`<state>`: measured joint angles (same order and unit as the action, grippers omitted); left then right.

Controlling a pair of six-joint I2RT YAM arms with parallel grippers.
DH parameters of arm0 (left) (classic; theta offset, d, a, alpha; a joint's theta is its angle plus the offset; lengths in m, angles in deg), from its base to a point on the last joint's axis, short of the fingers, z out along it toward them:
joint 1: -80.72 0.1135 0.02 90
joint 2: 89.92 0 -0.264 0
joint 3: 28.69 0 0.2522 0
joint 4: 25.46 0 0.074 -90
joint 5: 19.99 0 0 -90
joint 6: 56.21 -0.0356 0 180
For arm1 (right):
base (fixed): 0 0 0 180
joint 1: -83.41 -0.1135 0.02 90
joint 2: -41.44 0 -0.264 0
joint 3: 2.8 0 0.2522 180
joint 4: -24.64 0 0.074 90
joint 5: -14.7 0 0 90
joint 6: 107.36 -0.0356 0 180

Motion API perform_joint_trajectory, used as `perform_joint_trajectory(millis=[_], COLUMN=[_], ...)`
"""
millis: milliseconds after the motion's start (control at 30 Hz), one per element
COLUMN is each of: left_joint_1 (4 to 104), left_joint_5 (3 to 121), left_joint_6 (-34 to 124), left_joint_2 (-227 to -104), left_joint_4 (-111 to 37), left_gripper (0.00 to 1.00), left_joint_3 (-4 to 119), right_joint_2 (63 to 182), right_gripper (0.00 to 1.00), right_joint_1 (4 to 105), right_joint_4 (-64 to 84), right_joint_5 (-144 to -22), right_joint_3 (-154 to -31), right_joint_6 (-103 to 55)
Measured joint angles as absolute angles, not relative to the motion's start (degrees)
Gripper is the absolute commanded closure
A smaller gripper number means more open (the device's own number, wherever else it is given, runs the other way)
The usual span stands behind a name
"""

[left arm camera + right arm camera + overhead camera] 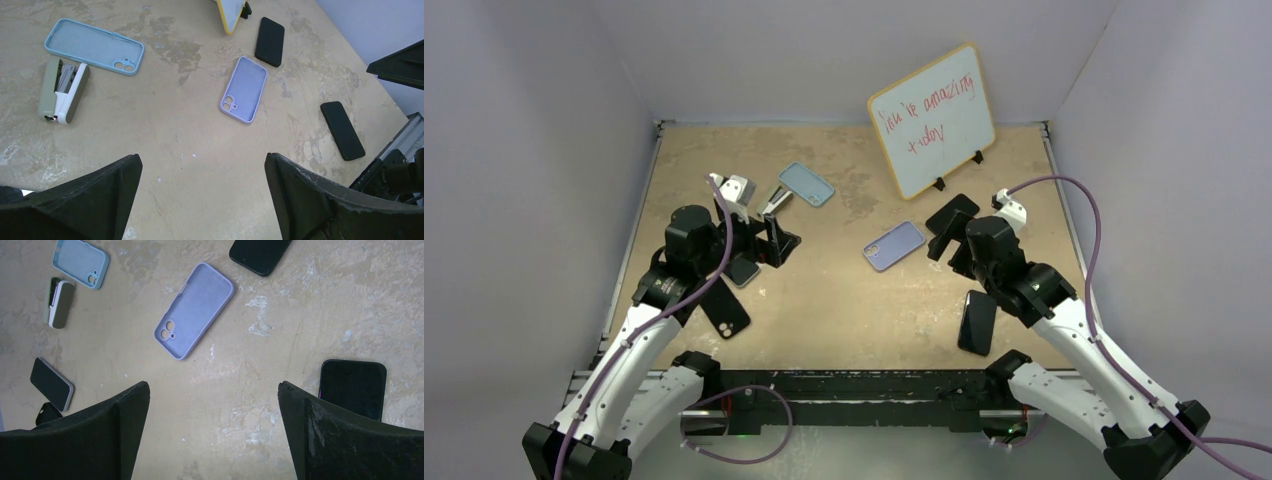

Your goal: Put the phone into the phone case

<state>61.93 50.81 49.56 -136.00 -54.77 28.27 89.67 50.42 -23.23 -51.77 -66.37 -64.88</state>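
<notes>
Both grippers hover above the table (844,310) with nothing held: the left gripper (200,160) has its fingers (325,200) spread wide, and so does the right gripper (214,385). The purple case (194,310) lies open side up at upper centre of the right wrist view, apart from everything else. A black phone (354,387) lies flat at the right of that view, partly behind a finger; a second phone (260,252) is cut by the top edge. A blue case (94,46) sits upper left in the left wrist view, beside a stapler (62,90). Likely risks: a thin, flat phone may slide instead of lifting, the light case may skid when pressed, and with several phones and three cases a mismatched pair or a reversed camera end would not seat
</notes>
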Motion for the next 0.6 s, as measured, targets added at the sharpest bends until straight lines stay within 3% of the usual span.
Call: perform_joint_trajectory(millis=[600], left_joint_1=[61.9], left_joint_5=[51.6], left_joint_6=[49.4], left_joint_2=[-135.3], left_joint_4=[-54.8], left_gripper=[0.0], left_joint_3=[28.3], right_joint_2=[90.9], right_gripper=[0.01], right_joint_1=[50.4], right_joint_4=[-31.7], right_joint_5=[-46.2], right_joint_3=[-63.3], right_joint_6=[-77.0])
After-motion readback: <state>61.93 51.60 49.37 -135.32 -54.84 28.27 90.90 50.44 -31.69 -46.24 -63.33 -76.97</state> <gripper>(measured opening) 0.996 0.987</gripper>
